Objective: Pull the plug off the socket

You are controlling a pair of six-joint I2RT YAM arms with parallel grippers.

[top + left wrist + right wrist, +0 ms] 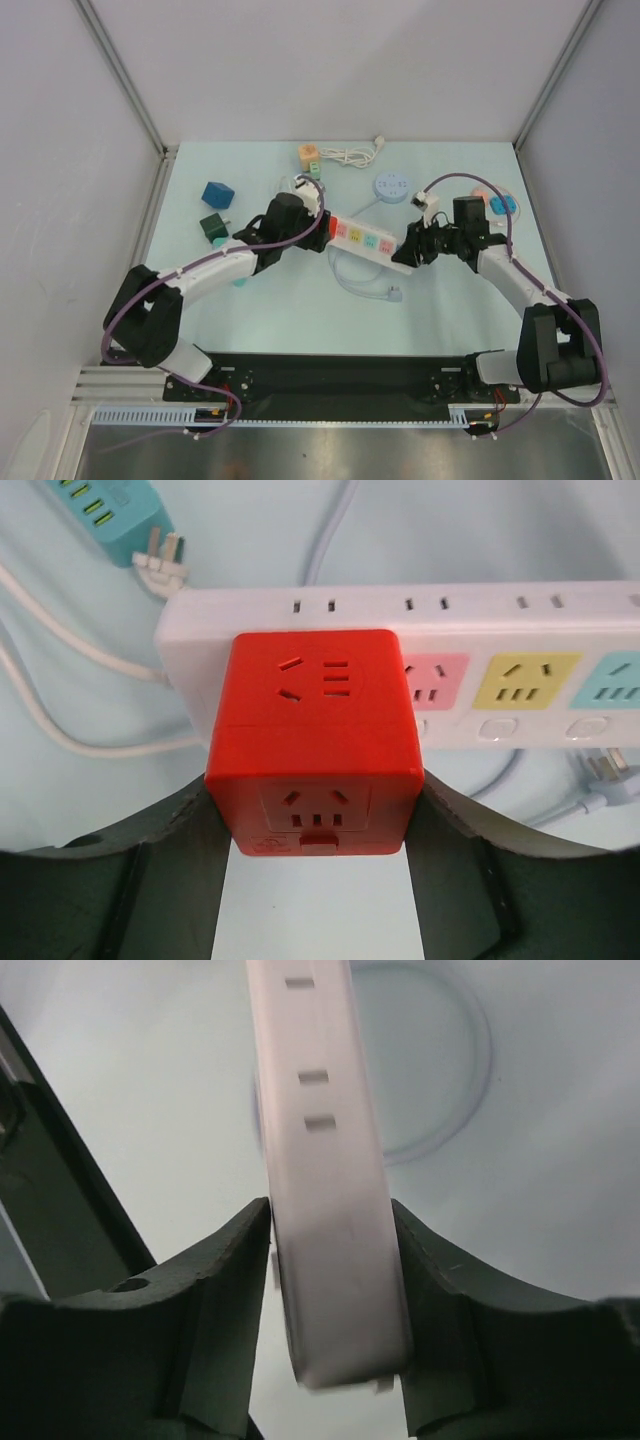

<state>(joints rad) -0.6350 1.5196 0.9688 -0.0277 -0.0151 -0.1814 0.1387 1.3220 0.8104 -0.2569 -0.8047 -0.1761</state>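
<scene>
Left jaws clamp the red plug (pixel 315 740), right jaws pinch the power strip (pixel 330 1160); a skewed pull could slip either.

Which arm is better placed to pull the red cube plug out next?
Left. The left gripper clamps the red cube plug; the right gripper holds the white power strip at its end.

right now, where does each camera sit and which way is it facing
Top external: above and behind the bases, looking down on the table; both arms show.
Left wrist: faces the red cube plug held in the left hand.
Right wrist: faces the power strip end, gripped by the right hand.
All three share the power strip.
</scene>
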